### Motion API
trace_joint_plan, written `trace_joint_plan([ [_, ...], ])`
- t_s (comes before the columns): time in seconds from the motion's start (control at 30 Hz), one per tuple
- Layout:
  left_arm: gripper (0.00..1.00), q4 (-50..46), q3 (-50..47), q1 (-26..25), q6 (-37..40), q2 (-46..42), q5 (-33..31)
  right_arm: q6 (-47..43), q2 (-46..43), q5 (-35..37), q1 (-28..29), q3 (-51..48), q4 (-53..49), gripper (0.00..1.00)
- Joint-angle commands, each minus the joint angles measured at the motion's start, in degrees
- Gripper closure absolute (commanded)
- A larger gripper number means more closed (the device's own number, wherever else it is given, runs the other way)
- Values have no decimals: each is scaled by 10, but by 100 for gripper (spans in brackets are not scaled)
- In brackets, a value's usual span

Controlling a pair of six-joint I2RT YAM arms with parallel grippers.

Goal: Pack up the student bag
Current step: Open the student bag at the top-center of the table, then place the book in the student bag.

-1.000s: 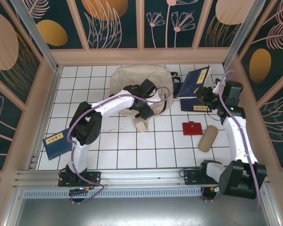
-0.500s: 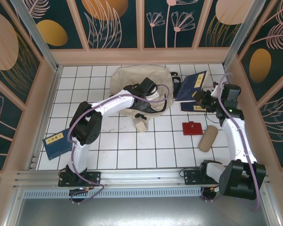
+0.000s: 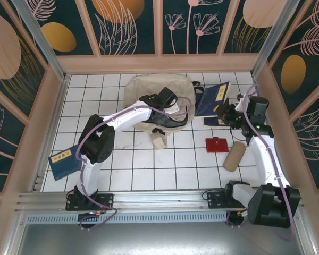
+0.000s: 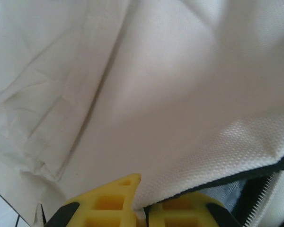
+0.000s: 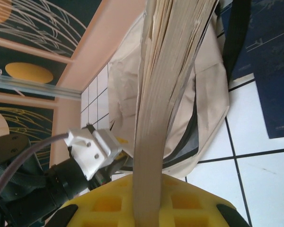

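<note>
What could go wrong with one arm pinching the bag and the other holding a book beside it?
The left gripper pinches a thin fold of the student bag near its zipper; the cloth might slip out and the opening sag shut.
The right gripper clamps the book by its page edge, so it may fan open or slide free.
The black strap lies between book and bag and could snag.

A cream soft canvas backpack has dark zipper lines. A navy blue hardcover book carries a yellow label. The white square-tiled table shows a dark grid.
</note>
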Motion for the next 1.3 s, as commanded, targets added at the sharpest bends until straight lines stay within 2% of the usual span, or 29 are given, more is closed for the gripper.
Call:
trace_joint_plan([
  [0.0, 93, 57, 8, 6, -25, -42, -49, -1, -17, -14, 24, -11, 6, 100],
  [0.17, 96, 127, -6, 7, -75, -81, -150, 4, -39, -16, 63, -23, -12, 100],
  [0.37, 97, 176, -8, 6, -134, -104, -204, 75, -60, -17, 159, -74, 43, 100],
  [0.53, 100, 201, -9, 7, -152, -126, -188, 155, -37, -12, 233, -118, 154, 100],
  [0.63, 100, 214, -16, 6, -155, -141, -172, 176, 0, 1, 248, -112, 208, 100],
  [0.77, 100, 221, -21, 7, -164, -157, -142, 216, 69, 14, 260, -80, 294, 100],
  [0.93, 100, 218, -1, 7, -187, -159, -111, 227, 178, 61, 309, -16, 342, 100],
  [1.17, 100, 197, 31, 7, -214, -146, -121, 236, 291, 155, 338, 30, 452, 100],
  [1.27, 100, 189, 46, 7, -226, -141, -126, 239, 338, 166, 338, 54, 486, 100],
])
